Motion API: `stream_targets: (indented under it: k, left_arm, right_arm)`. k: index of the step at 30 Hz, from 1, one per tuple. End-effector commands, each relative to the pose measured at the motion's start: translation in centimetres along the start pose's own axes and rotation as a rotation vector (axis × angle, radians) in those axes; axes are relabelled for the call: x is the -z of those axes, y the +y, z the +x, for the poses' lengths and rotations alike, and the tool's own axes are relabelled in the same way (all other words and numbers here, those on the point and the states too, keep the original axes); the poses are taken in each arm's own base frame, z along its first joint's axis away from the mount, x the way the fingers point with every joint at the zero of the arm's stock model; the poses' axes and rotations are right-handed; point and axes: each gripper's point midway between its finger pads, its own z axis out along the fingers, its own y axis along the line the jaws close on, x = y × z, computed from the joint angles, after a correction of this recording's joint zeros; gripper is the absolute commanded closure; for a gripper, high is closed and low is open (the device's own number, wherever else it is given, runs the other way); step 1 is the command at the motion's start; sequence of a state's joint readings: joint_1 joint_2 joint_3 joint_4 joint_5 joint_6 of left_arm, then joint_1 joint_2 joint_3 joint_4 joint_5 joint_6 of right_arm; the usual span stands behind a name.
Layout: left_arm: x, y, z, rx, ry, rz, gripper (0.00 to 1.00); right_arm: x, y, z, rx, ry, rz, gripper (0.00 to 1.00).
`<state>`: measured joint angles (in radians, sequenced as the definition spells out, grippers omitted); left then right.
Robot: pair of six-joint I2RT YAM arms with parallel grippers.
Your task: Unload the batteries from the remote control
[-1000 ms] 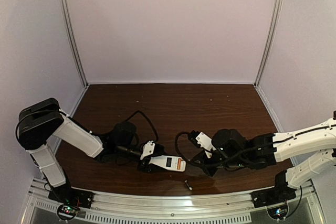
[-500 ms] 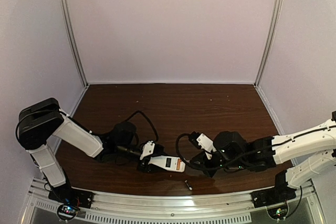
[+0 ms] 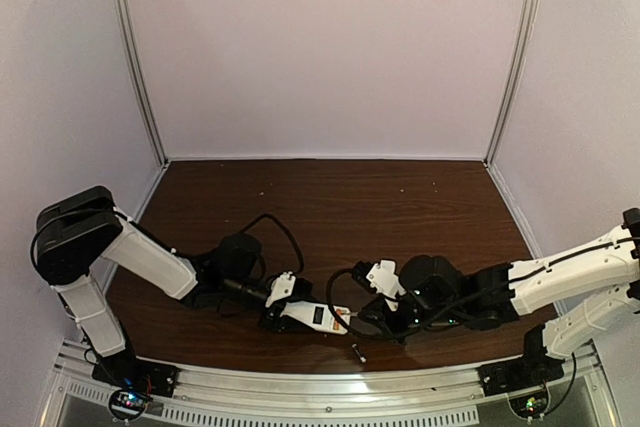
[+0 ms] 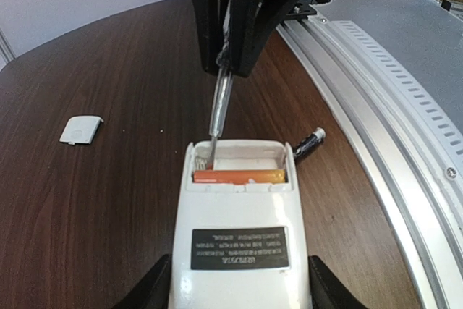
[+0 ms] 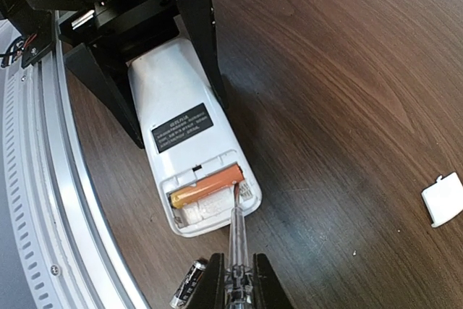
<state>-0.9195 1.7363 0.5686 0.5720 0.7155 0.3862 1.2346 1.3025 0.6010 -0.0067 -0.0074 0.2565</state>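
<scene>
Left claw gripping remote control, screwdriver at orange battery

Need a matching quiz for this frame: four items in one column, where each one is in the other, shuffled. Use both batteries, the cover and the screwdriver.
1 orange battery
2 dark battery
3 white cover
4 screwdriver

A on the table, close beside the remote
B clamped in the right gripper
C inside the remote's open compartment
D on the table, well apart from the remote

Pairs: 1-C, 2-A, 3-D, 4-B
</scene>
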Motion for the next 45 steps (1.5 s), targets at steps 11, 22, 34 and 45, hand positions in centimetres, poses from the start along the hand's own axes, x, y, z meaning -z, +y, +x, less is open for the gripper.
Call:
stream_targets:
  k: [11, 22, 34, 45]
  left_arm:
    - [-0.9, 2.6, -0.9, -0.057, -0.037, -0.067, 1.0]
    - [-1.5, 3.5, 0.9, -0.033, 0.028, -0.088, 1.0]
    - [-1.6, 3.5, 1.5, -0.01, 0.01, -0.047, 1.0]
    - [-1.1, 3.9, 2.0, 0.011, 0.006, -0.041, 1.0]
  right_arm:
    - [-2.0, -2.3, 0.6, -0.13, -0.023, 0.035, 1.0]
    - [-4.0, -1.9, 2.8, -0.186, 0.01, -0.068, 1.0]
    - [-6.4, -1.3, 4.8, 0.005, 0.094, -0.106, 1.0]
    - [-7.4, -2.4, 5.8, 0.023, 0.167, -0.021, 1.0]
